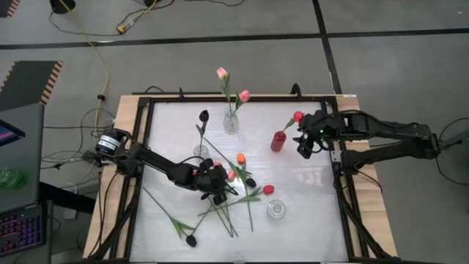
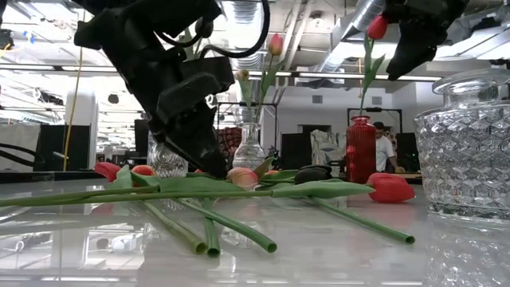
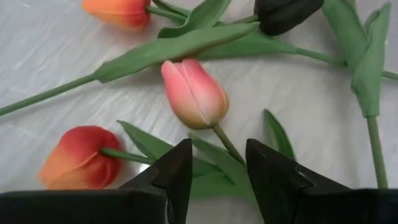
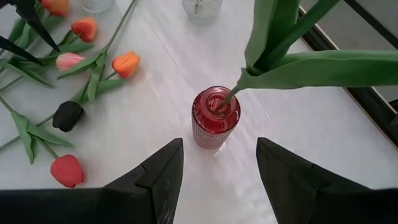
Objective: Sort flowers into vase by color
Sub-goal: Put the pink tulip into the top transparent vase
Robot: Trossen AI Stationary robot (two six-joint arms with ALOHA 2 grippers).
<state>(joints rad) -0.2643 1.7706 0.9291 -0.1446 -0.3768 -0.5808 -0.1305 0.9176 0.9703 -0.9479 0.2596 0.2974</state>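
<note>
Left gripper (image 3: pixel 216 168) is hovering low over the flower pile mid-frame, fingers parted around the pink tulip (image 3: pixel 194 92) stem, probably lining up a grab, while the right gripper (image 4: pixel 217 163), fingers spread wide and empty, is hanging above the red vase (image 4: pixel 215 117).

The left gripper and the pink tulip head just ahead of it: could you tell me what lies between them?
In the left wrist view, only the pink tulip's own stem and green leaves lie between it and the open left gripper; the stem runs into the gap between the fingers.

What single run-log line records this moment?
left gripper: open, astride pink tulip stem | right gripper: open, above red vase holding red tulip
</note>
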